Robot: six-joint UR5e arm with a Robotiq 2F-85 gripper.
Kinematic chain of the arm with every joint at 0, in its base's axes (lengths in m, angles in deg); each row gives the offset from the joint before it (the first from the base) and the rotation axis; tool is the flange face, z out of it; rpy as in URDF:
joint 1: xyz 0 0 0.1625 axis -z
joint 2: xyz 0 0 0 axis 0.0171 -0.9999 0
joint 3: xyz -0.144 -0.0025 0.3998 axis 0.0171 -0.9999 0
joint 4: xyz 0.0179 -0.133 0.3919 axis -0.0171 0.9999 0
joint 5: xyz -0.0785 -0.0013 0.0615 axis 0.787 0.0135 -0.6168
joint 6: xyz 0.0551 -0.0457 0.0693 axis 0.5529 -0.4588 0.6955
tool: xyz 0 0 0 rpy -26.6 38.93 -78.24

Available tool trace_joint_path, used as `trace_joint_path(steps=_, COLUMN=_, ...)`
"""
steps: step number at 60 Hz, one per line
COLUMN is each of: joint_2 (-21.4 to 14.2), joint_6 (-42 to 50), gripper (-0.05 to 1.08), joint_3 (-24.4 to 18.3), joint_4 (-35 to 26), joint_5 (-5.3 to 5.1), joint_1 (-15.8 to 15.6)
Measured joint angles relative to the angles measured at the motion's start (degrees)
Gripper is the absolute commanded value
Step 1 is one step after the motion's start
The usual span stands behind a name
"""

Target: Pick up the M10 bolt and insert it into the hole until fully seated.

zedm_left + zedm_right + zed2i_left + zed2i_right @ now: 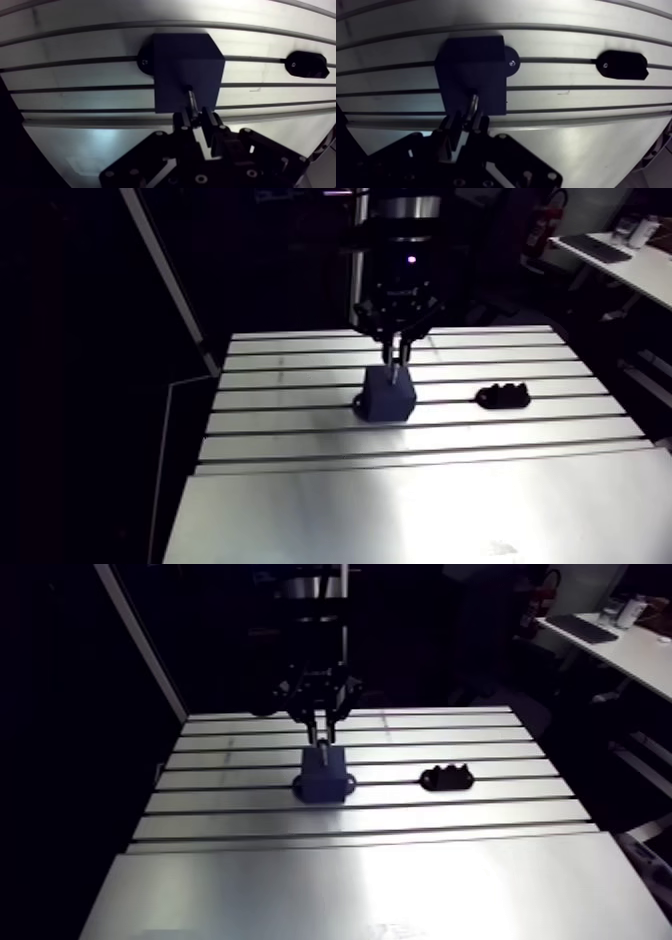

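1. Hanging straight down over the middle of the slotted counter [400,508], the hand [196,116] sits directly above a dark blue block [185,65].
2. Its two fingers [210,120] are clenched on the M10 bolt [190,97], grasping it with the slim metal shank sticking out ahead of the fingertips.
3. From the wrist view the bolt points at the block's top face, near its middle. Its far end meets that face, but I cannot tell whether the tip has gone into the block or only rests on it.
4. From the arm view the bolt looks upright, bridging the short gap between the fingertips and the top of the block.
5. The block stands on the counter across one of the slots. A dark round tab [144,62] with a small screw head in it pokes out from its base on one side.
6. A low black holder [503,396] lies flat on the counter, well apart from the block, on the right in the arm view. Nothing is touching it.
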Motion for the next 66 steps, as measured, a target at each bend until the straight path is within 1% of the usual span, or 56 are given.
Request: trace_joint_path(steps=66, joint_2=0.2, joint_6=-0.4, gripper=1.08, joint_3=0.2, joint_4=1.1, joint_5=0.01, joint_1=-0.2)
